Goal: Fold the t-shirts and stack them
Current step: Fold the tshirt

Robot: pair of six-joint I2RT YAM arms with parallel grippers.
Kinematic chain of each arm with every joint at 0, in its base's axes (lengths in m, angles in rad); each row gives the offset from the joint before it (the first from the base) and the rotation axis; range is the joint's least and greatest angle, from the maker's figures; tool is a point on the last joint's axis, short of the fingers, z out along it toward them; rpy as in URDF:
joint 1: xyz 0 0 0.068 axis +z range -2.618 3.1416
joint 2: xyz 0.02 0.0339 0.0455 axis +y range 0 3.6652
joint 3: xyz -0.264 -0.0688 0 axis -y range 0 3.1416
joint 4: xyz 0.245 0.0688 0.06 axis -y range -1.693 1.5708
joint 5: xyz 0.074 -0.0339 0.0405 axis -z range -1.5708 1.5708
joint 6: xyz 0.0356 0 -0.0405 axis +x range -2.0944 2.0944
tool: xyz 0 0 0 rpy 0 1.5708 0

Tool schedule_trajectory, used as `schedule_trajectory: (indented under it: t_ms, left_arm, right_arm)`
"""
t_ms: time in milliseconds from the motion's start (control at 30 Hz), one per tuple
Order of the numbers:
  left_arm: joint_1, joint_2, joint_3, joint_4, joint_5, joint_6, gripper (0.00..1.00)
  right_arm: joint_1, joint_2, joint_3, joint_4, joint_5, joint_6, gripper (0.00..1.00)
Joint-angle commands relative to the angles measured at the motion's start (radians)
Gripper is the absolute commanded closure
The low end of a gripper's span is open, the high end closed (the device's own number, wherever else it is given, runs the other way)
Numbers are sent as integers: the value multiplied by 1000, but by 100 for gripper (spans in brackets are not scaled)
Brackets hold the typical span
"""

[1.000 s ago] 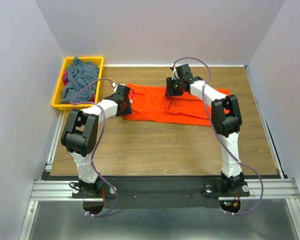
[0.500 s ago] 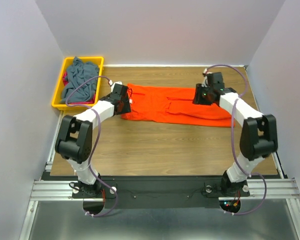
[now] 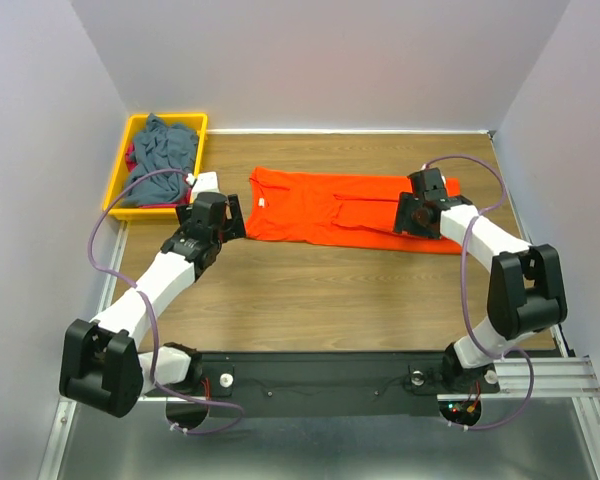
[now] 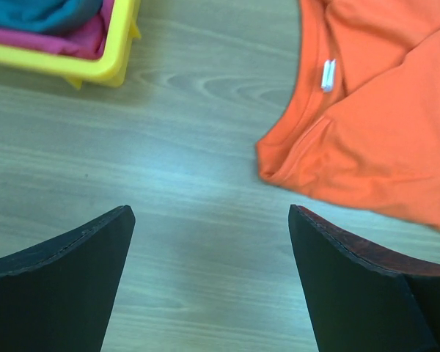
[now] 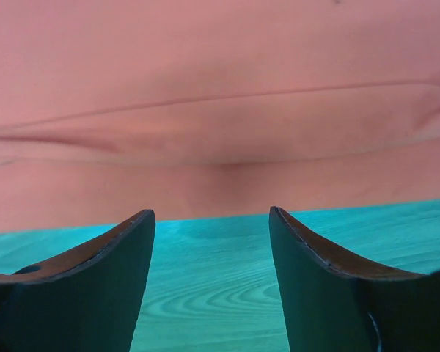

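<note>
Our left gripper (image 4: 209, 220) hangs with its jaws spread wide and nothing between them but bare wood. Just beyond its fingertips, ahead and to the right, lies the collar end of the orange t-shirt (image 3: 330, 205), whose near shoulder corner is slightly rumpled. The white neck label (image 4: 328, 75) shows inside the neckline.

Our right gripper (image 5: 210, 216) is at the other end of the same shirt, low over its near edge. Its jaws stand apart and we see no cloth pinched between them, only the worktop (image 3: 330, 290) and the shirt's border lying flat beyond the tips.

From above, the orange t-shirt lies stretched across the far half of the worktop, with its collar to the left and its bottom end to the right, and a few creases run through its middle.

Left of the collar, at the worktop's far left corner, sits the yellow bin (image 3: 115, 205). In it we see a crumpled grey-blue t-shirt (image 3: 160, 155) heaped on top. A strip of magenta cloth (image 4: 81, 40) shows under it along the bin's wall. Bin and orange shirt lie apart, with bare wood between them.
</note>
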Motion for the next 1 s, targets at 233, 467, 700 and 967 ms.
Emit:
schedule_trajectory:
  t_ms: [233,467,700,967]
  left_arm:
    - [4,-22,-11,57,-36,26,1]
    - [3,-18,-10,59,-36,26,1]
    - [3,-13,-11,59,-33,27,1]
    - [4,-5,-11,61,-27,29,1]
  right_arm:
    - [0,129,40,13,148,76,23]
    - [0,166,60,27,187,75,22]
    - [-9,191,91,29,211,66,22]
    - [-31,231,147,39,222,53,22]
